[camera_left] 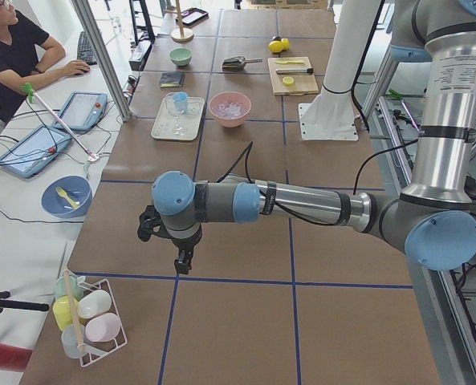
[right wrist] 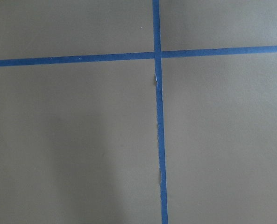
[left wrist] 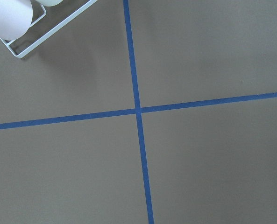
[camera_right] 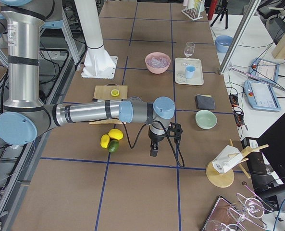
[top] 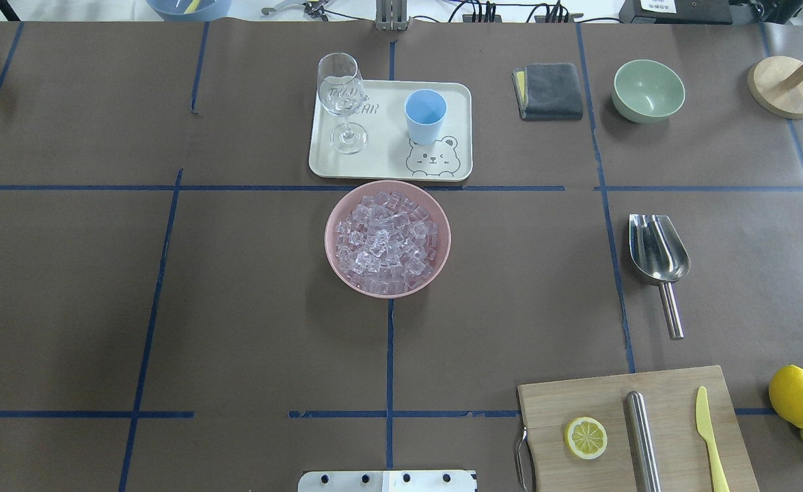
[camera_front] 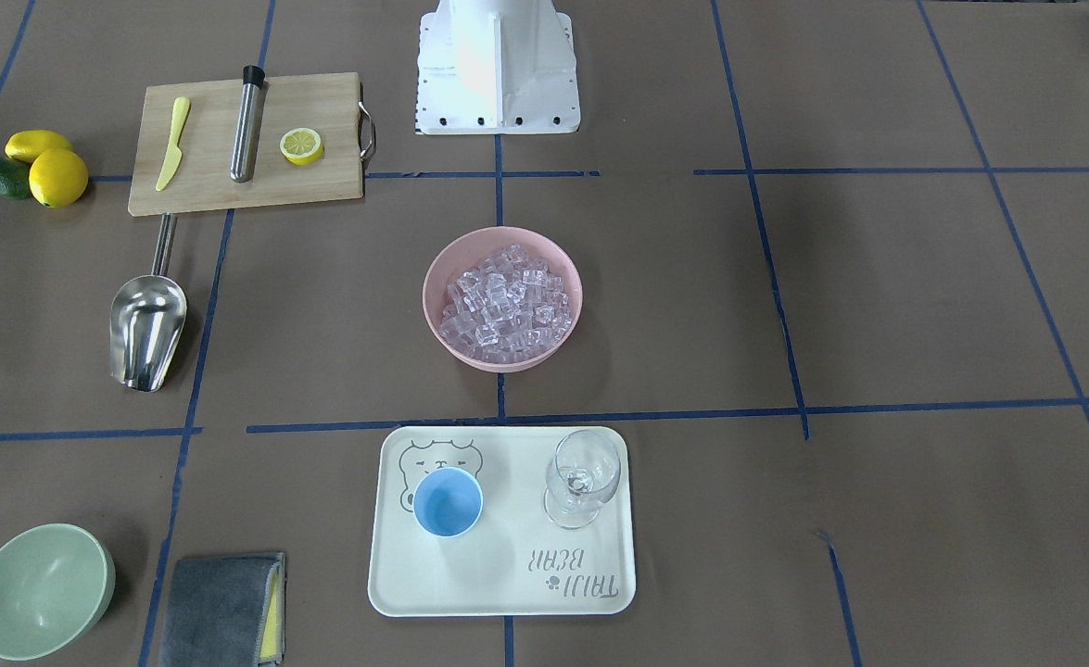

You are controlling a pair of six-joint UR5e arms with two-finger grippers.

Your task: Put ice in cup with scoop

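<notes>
The ice (camera_front: 505,301) fills a pink bowl (camera_front: 433,306) at the table's middle; the ice also shows in the overhead view (top: 387,239). The light-blue cup (camera_front: 448,501) stands upright on a cream tray (camera_front: 507,593) and looks empty. The steel scoop (camera_front: 147,324) lies flat on the table, its handle pointing toward the cutting board; it also shows in the overhead view (top: 655,249). My left gripper (camera_left: 181,261) hangs over bare table far from these things. My right gripper (camera_right: 154,151) hangs near the lemons. Both are open. Both wrist views show tape lines, and the left one also shows the corner of a white rack with a cup.
A stemmed glass (camera_front: 584,477) stands on the tray beside the cup. The wooden cutting board (camera_front: 210,185) holds a yellow knife, a steel cylinder (camera_front: 247,125) and a lemon half. A green bowl (camera_front: 39,593), a grey cloth (camera_front: 224,610) and lemons (camera_front: 57,176) lie at the sides.
</notes>
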